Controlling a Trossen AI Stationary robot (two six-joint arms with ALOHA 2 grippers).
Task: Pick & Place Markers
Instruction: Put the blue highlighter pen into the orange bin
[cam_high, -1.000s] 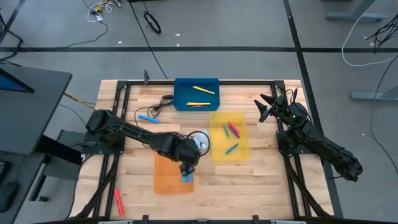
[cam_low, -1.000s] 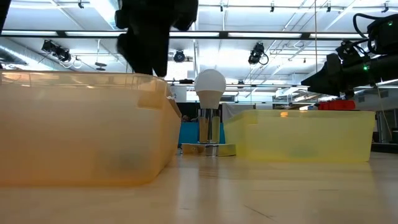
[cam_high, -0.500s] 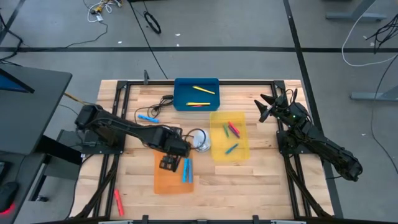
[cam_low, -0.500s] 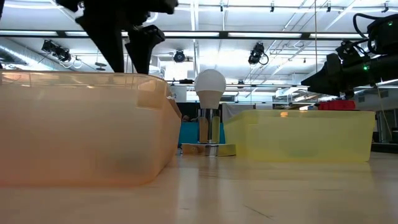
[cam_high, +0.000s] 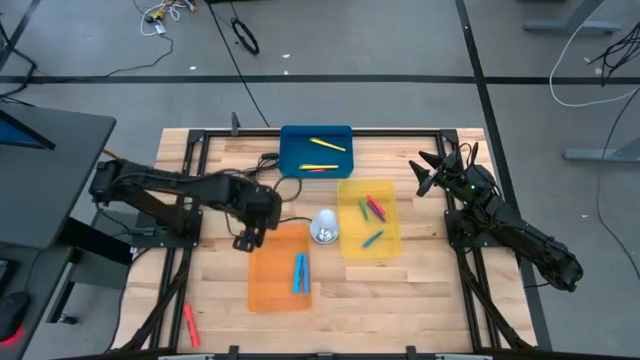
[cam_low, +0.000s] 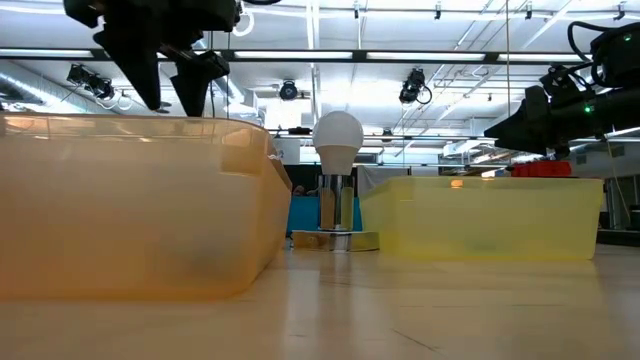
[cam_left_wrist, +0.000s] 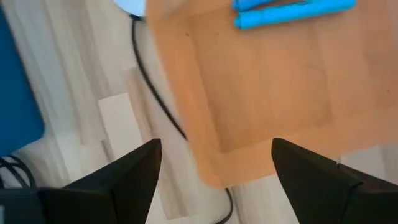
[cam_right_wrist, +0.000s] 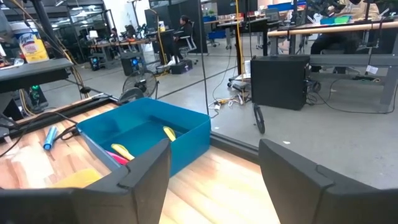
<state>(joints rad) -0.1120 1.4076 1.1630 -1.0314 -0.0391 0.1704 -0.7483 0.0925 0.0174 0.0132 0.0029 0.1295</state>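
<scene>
Above the back left corner of the orange tray (cam_high: 270, 290), the left gripper (cam_high: 243, 241) hangs with its jaws spread and nothing between them; the left wrist view shows only bare wood, a black cable (cam_left_wrist: 155, 99) and the tray's corner in the gap. Two light blue markers (cam_high: 299, 273) lie side by side inside that tray. More markers are scattered about: red, green and blue ones in the yellow tray (cam_high: 370, 255), yellow and red ones in the blue tray (cam_high: 290, 140), a loose blue marker (cam_high: 236, 188) on the table near the cable, and a red marker (cam_high: 189, 322) by the table's front left edge. The right gripper (cam_high: 428, 172) waits at the far right side of the table, jaws apart and empty.

Each marker looks light, stiff and smooth, probably inclined to roll or slip if nudged on the wood. Judging by the shape, the safest hold is across the middle of the barrel, fingers set square to its length, so it does not pivot or squirt out.
</scene>
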